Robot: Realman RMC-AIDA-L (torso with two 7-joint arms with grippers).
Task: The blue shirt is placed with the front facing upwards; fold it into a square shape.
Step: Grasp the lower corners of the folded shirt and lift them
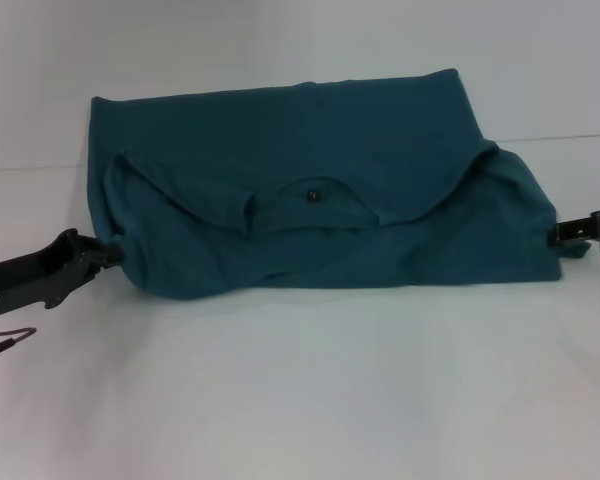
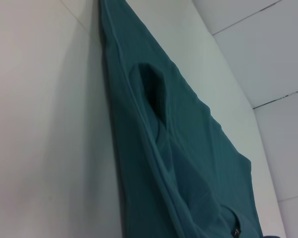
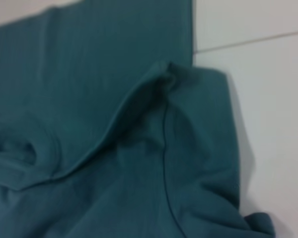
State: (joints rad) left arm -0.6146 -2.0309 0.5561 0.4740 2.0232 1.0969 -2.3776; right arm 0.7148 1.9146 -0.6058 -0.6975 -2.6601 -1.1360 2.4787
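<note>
Teal-blue cotton, a large short-sleeved blue shirt point(image 1: 320, 200), is spread crosswise on the pale grey table point(image 1: 300, 400), already doubled over once so that the collar opening lies near the middle with the rest of the cloth in front of and behind it. The dark left gripper point(image 1: 108, 256) is set against the shirt's left end, and the dark right gripper point(image 1: 558, 236) against its right end; each touches the cloth edge, and the left fingers are pinching fabric, but whether the right ones are pinching it or merely laid beside it cannot be told. A lengthwise fold is judged to be in hand, with the ends not yet brought inward. For a square, the next move is judged to call for both ends to be lifted evenly and carried toward the middle, with the rumpled layers near the right shoulder kept flat. A small black label point(image 1: 313, 195) is seen inside the collar; its marking cannot be read. No chest lettering is visible.
</note>
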